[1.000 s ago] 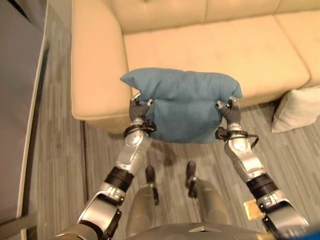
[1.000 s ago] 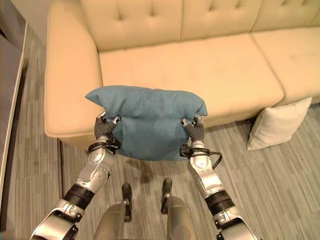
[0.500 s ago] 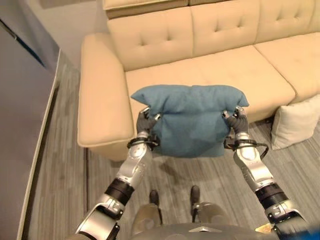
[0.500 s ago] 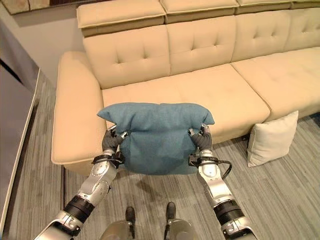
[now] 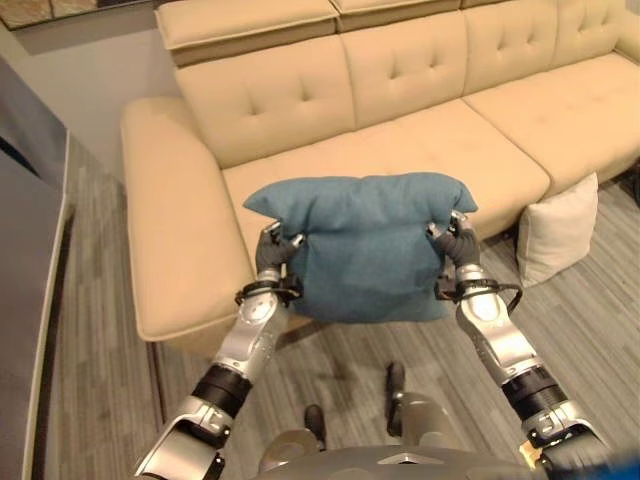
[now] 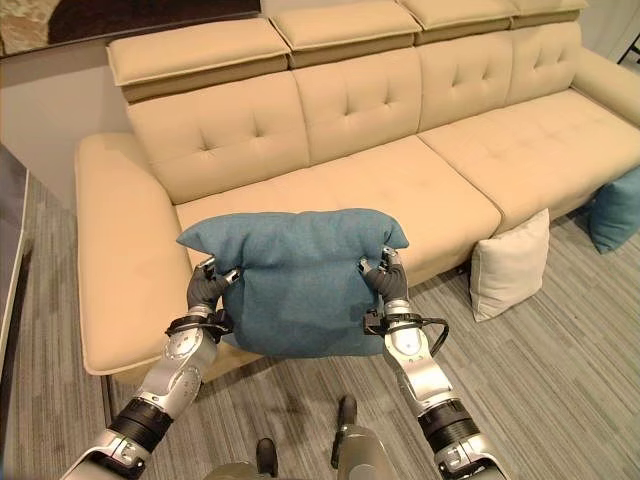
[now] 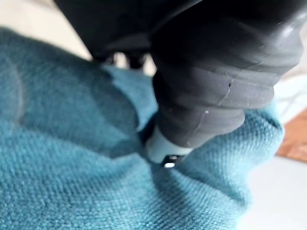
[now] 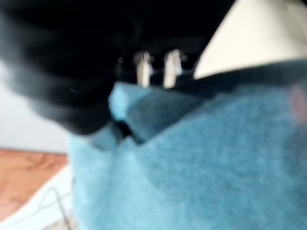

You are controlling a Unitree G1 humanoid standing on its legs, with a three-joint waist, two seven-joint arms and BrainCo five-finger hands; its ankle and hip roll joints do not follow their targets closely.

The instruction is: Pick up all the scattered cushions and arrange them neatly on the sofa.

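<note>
Left eye view: we see the blue cushion (image 5: 365, 245) held up before the sofa (image 5: 400, 150), the left hand (image 5: 274, 257) and right hand (image 5: 455, 245) each pinching an upper side, fabric bunched between curled fingers.

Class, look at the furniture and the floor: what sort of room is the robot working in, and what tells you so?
Most likely a living room or lounge. A long cream tufted sofa stands against the wall, a cream cushion leans against its front on the grey carpet, and both hands hold up a blue cushion.
</note>
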